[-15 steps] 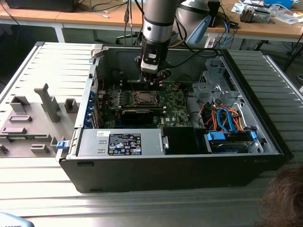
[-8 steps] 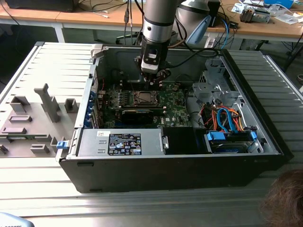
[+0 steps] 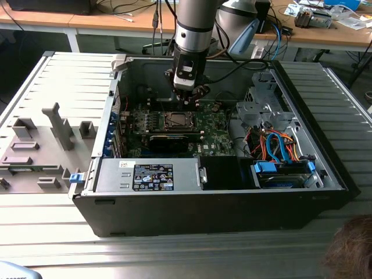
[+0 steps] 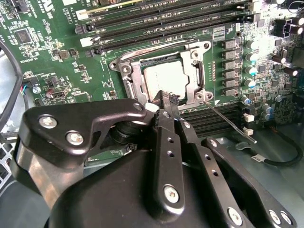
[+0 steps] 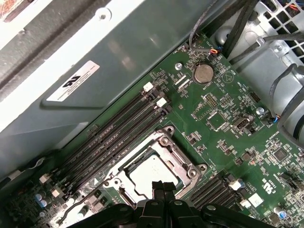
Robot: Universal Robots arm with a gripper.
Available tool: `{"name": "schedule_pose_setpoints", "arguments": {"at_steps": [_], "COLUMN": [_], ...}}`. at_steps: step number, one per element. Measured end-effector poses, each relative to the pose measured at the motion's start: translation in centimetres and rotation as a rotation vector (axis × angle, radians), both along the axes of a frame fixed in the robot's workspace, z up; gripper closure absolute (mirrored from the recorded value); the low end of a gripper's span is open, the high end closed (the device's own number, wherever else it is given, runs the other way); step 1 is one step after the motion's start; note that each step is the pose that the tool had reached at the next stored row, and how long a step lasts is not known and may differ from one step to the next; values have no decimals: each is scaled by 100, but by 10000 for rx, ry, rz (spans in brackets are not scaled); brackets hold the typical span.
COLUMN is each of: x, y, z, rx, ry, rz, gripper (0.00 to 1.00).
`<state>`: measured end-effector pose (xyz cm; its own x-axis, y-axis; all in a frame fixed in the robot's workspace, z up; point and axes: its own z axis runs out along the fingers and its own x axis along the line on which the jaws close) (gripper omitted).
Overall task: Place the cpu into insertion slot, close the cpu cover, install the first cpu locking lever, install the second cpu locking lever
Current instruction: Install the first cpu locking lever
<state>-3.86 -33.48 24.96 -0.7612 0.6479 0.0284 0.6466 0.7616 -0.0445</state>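
A lab: cable-strewn wooden benches (image 3: 116, 23) behind an opened computer case (image 3: 215, 197).

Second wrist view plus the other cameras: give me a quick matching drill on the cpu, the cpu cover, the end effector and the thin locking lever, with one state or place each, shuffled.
Things:
1. cpu
2. cpu cover
3. end effector
4. thin locking lever

States or places:
A. fingers together, tips over the socket's edge
B. lies flat around the chip, closed
C. silvery top showing through the square window
D. sticks out slantwise from a socket corner, unlatched

Pairs: 1-C, 2-B, 3-A, 4-D
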Motion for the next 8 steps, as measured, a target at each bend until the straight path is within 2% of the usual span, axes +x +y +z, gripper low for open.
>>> {"name": "schedule_pose_setpoints", "arguments": {"at_steps": [8], "x": [0], "y": [0], "z": [0], "rx": [0], "ry": [-1], "rz": [84], "gripper": [89]}}
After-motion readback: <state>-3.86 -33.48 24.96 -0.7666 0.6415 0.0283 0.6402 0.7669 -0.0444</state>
